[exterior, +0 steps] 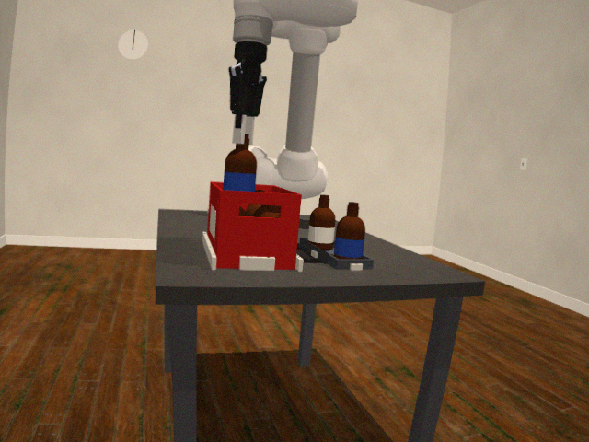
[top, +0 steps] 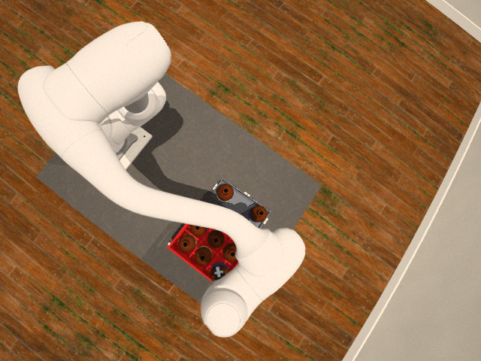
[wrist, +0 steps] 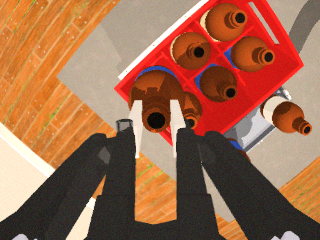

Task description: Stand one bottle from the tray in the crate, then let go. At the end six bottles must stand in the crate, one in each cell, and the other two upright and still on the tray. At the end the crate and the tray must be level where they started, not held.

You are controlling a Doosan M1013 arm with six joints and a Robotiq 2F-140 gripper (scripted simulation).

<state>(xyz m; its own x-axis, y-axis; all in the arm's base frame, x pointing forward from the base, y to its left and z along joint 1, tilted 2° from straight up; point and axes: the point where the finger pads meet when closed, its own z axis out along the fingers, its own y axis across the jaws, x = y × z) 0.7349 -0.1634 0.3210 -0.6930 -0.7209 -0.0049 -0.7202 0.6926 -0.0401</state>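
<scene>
My gripper (exterior: 242, 135) is shut on the neck of a brown bottle with a blue label (exterior: 240, 169). The bottle hangs upright, its lower part inside a corner cell of the red crate (exterior: 254, 226), its label showing above the rim. In the wrist view my white fingertips pinch the bottle's mouth (wrist: 155, 120) over the crate (wrist: 214, 60). Several other brown bottles stand in the crate's cells (wrist: 219, 83). Two bottles stand upright on the dark tray (exterior: 337, 260): one with a white label (exterior: 321, 223) and one with a blue label (exterior: 350, 231).
The crate and tray sit side by side on a grey table (exterior: 304, 271), the crate near the front left edge. My arm (top: 217, 221) reaches over the crate from the base (top: 124, 128) at the table's far side.
</scene>
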